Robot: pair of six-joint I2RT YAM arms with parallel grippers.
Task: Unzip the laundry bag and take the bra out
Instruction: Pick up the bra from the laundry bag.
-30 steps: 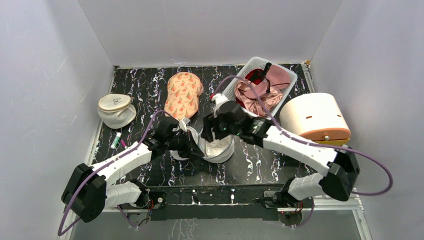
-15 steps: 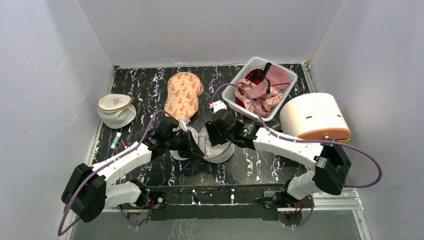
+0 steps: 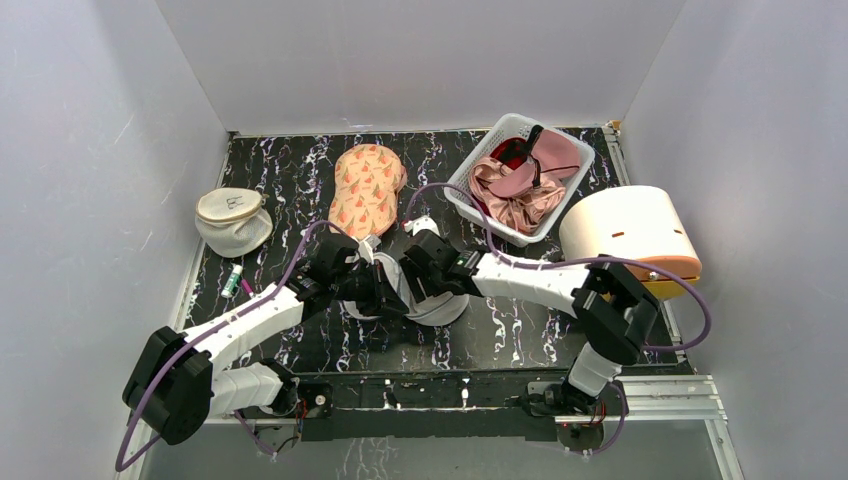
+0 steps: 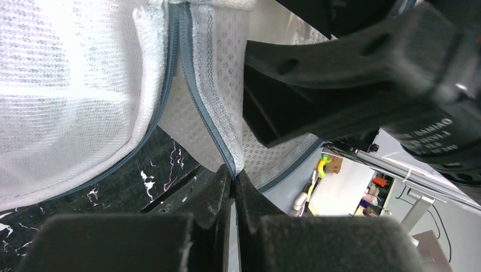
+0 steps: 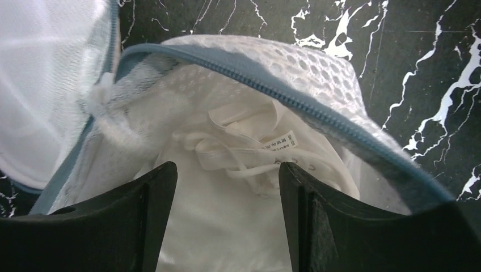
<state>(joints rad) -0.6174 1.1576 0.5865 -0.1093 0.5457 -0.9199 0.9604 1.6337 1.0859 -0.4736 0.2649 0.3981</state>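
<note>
Laundry bag [image 3: 446, 304] sits on the black marbled table [image 3: 290, 180], near the middle and toward the near edge, between the two grippers. Zip is undone along part of the rim. In the right wrist view the blue-grey zip tape arcs over a wide gap in the mesh [image 5: 317, 68].

Bra [image 5: 244, 153] is inside the bag, seen through that gap: whitish cloth, thin looped straps, a small printed label. From the top camera it can't be told apart from the mesh; the arms cover most of it.

Left gripper [image 4: 233, 177]: jaws pressed together, pinching the bag's edge where the zip tape [image 4: 195, 90] runs down into them. White mesh [image 4: 68, 85] spreads up and to the left of the pinch. In the top view it [image 3: 385, 290] is at the bag's left side.

Right gripper [image 5: 226, 170]: jaws apart, gripping nothing, one finger [image 5: 150, 204] on each side of the opening, aimed at the bra. In the top view it [image 3: 425, 275] is at the bag's far side, close to the left gripper.

Further out:
- Peach patterned cloth [image 3: 367, 187] beyond the bag.
- Second mesh pouch [image 3: 232, 218] with a cream top, far left, well apart.
- Small green marker [image 3: 233, 280] near the left edge.
- White basket [image 3: 462, 192] at far right, holding a pink satin garment [image 3: 520, 190] and a red cloth [image 3: 510, 152].
- Cream drum-shaped object [image 3: 630, 235] beside the basket.
</note>
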